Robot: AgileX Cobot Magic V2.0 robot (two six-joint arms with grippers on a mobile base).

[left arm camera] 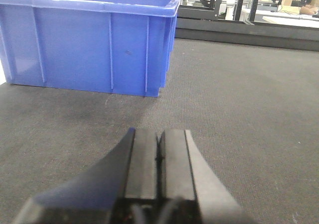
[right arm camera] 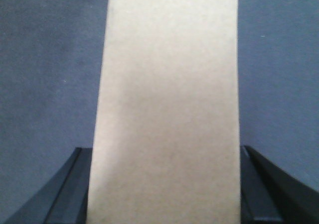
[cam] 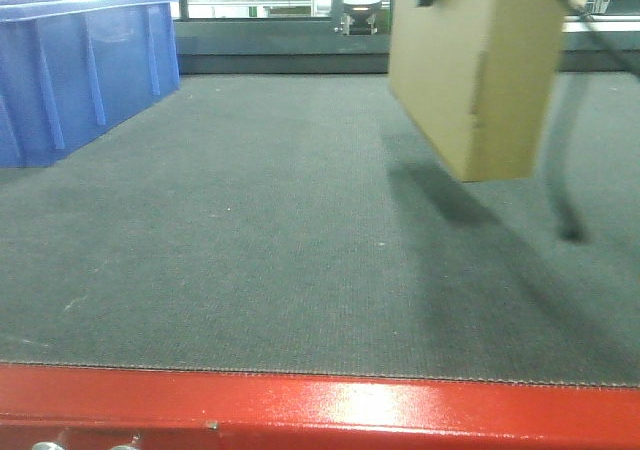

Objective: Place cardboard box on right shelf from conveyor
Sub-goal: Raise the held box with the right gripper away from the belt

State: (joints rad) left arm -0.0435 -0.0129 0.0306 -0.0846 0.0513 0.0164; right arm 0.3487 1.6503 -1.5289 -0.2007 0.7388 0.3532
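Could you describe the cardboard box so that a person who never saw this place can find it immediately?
Start from the wide dark grey conveyor belt with its red front edge. Above the belt's right part, lifted clear and casting a shadow, hangs the cardboard box, held by the right gripper. It is plain tan, slim and tilted, unlike the blue bin standing on the left.

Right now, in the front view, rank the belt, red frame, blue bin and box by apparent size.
1. Belt
2. Red frame
3. Box and bin: about alike; the bin is cropped at the left, so unranked.
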